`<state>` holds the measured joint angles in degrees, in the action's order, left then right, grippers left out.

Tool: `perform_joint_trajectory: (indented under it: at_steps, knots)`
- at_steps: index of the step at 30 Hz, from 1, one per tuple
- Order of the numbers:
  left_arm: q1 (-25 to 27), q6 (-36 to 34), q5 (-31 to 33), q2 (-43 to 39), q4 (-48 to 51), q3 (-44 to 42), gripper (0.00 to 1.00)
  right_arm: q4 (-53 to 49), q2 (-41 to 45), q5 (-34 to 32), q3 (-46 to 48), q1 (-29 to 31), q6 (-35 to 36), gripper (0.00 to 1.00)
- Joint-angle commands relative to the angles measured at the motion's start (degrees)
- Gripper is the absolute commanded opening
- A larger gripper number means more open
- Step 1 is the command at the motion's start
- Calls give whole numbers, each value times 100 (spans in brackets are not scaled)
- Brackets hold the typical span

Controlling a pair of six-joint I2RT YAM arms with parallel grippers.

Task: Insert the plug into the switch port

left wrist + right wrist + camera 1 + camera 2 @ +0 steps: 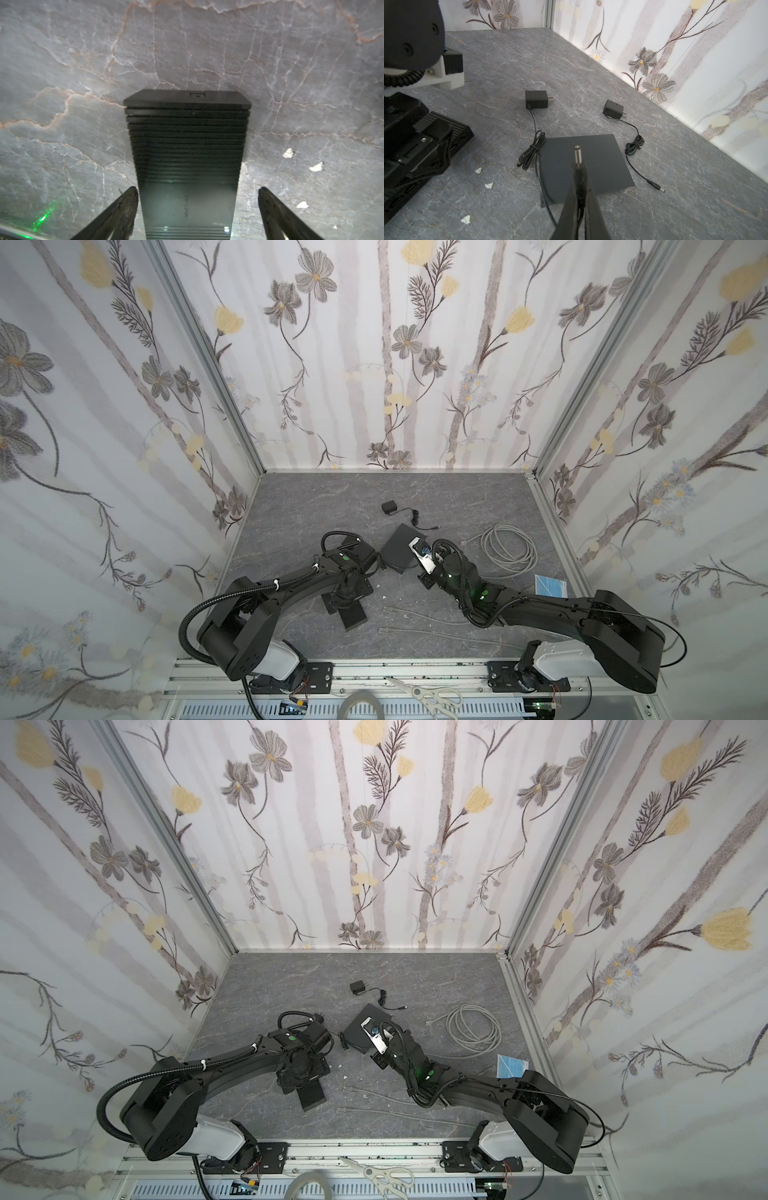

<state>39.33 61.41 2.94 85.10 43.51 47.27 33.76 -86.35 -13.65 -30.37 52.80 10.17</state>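
Plug [577,154] is pinched in my right tool [580,178] over the counter's [685,197] middle, apart from the switch [187,135] that my spread left tool [197,189] straddles, so lining up and insertion remain.

Far half of the table [415,489]: open stone back to the wall, bar one adapter [388,507] whose thin cord [634,143] curls down beside the dark flat pad [395,547]. Right side is crowded for me: grey cable coil [509,549] near the side wall, blue-white packet [550,585] nearer the arm bases. Two loose grey leads [399,630] cross the front strip. Centre lane narrow: second adapter [536,99] and its bundled cord [531,153] lie between pad and switch [187,135]. Left gripper [197,188] straddles the switch: one finger [124,207] close against its side, stone showing inside the other. Bare stone past the switch's end.
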Motion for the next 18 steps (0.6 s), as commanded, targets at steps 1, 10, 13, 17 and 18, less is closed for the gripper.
perform_joint_trajectory:
  at_steps: [1,10,13,17,18]
  knots:
    - [13,-212,180,166,12,30,90,201,-68,-139,-62,2,116,0]
    - [-39,-577,239,290,-220,-86,67,270,-137,-311,-31,3,223,0]
    - [-72,-1000,288,219,-242,-34,66,280,-130,-327,-33,3,220,0]
    - [-73,-2129,148,-20,-252,269,66,358,-85,-377,2,3,205,0]
    - [-75,-2429,55,-151,-278,343,66,410,-63,-402,22,5,203,0]
